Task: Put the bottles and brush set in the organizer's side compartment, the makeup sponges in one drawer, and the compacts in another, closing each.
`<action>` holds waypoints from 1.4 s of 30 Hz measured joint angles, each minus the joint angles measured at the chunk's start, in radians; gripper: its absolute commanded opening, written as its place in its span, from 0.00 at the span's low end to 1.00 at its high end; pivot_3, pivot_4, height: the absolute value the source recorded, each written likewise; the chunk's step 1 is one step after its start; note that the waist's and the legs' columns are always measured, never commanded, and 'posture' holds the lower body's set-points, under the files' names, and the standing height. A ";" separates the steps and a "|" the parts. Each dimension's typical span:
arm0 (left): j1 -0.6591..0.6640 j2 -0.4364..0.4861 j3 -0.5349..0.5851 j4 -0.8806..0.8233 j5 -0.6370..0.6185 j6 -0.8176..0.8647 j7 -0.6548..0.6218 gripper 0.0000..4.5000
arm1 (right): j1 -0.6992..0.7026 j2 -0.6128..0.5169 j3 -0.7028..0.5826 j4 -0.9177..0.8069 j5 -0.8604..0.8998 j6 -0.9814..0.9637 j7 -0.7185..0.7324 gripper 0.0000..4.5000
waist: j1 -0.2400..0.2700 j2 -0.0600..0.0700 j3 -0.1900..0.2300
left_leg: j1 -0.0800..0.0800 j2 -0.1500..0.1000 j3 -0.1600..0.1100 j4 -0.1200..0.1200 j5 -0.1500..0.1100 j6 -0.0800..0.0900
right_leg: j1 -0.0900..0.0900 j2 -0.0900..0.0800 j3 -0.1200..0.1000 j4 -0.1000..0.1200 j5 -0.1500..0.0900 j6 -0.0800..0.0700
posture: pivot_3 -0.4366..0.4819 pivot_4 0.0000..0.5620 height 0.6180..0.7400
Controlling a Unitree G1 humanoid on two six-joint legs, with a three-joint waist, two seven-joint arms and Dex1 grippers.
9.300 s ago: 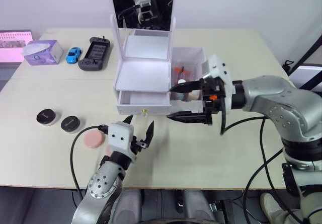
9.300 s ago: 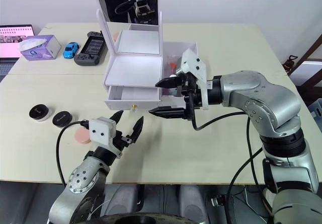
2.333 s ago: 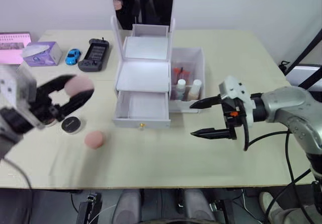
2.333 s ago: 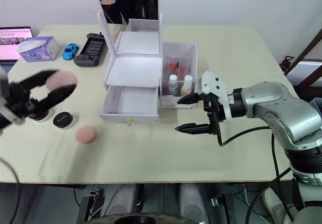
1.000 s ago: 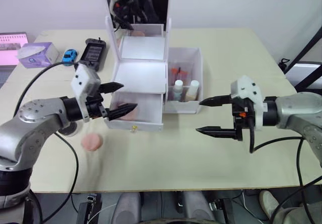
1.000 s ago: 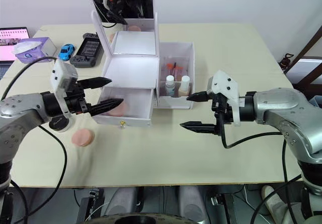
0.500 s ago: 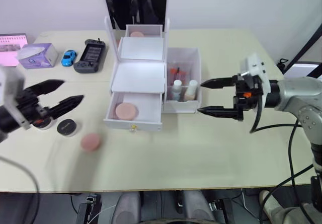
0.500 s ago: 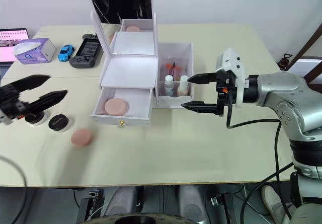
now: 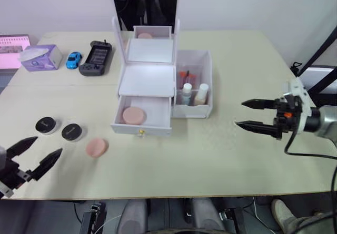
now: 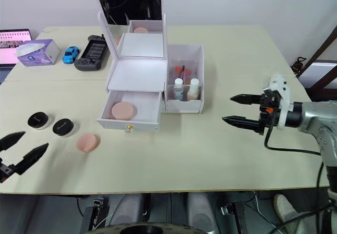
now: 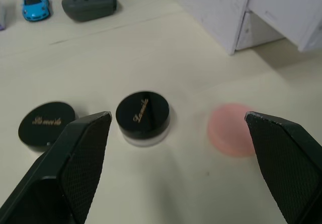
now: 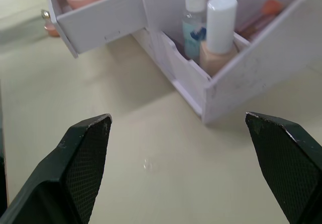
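One pink sponge (image 9: 134, 115) lies in the organizer's (image 9: 149, 81) open lower drawer (image 9: 142, 116); the other sponge (image 9: 97, 147) sits on the table left of the organizer, beside two compacts (image 9: 71, 132). Both the left gripper (image 9: 32, 158) and right gripper (image 9: 258, 114) are spread wide and empty. Reaching for the loose sponge, the left fingers could knock the nearest compact or pinch the soft puff off-centre and drop it short of the drawer.

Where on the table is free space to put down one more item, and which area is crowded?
Free: the table in front of the organizer, between the loose sponge and the right claw; also the far right corner. Crowded: the near-left area with both compacts, and the far-left edge with tissue box, toy car and game controller.
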 measured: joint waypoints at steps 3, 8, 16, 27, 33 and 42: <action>0.013 0.021 0.036 0.137 0.023 -0.045 -0.010 0.99 | 0.042 0.000 -0.035 0.027 -0.006 -0.013 0.003 1.00 | -0.004 0.000 0.000 | 0.000 0.000 0.000 0.001 -0.001 -0.003 | 0.000 0.000 0.000 -0.003 0.000 0.000 | 0.48 0.27 1.00; -0.003 0.108 0.065 0.325 0.051 -0.116 -0.050 0.99 | 0.102 0.001 -0.082 0.058 -0.025 -0.044 -0.016 1.00 | -0.007 0.000 0.000 | 0.000 0.001 0.003 0.002 -0.002 -0.004 | -0.003 -0.003 0.000 -0.008 0.000 0.000 | 0.48 0.27 1.00; -0.079 0.168 0.068 0.432 0.058 -0.157 -0.078 0.99 | 0.139 0.002 -0.104 0.097 -0.048 -0.084 -0.013 1.00 | -0.001 0.000 0.000 | 0.000 0.004 0.016 0.000 -0.002 -0.003 | -0.004 -0.007 0.000 -0.005 0.001 -0.001 | 0.48 0.27 1.00; -0.043 0.184 -0.003 0.269 0.004 -0.054 -0.154 0.99 | -0.035 0.032 0.031 -0.093 0.020 0.027 -0.017 1.00 | -0.006 0.001 0.000 | 0.002 0.014 0.020 0.000 -0.004 -0.002 | -0.006 0.001 -0.001 -0.004 0.002 -0.002 | 0.48 0.27 1.00; 0.012 0.124 -0.090 0.051 -0.027 0.017 -0.131 0.99 | -0.166 0.039 0.109 -0.258 0.114 0.143 -0.038 1.00 | 0.001 0.000 0.000 | 0.001 0.014 0.022 0.000 -0.004 -0.003 | -0.007 0.000 0.000 -0.004 0.002 -0.003 | 0.48 0.27 1.00; -0.008 0.062 -0.247 -0.013 0.063 0.020 -0.013 0.99 | -0.200 0.032 0.128 -0.315 0.126 0.184 -0.083 1.00 | 0.001 -0.002 -0.001 | 0.001 0.013 0.022 0.000 -0.004 -0.003 | -0.007 0.000 0.000 -0.004 0.002 -0.003 | 0.48 0.27 1.00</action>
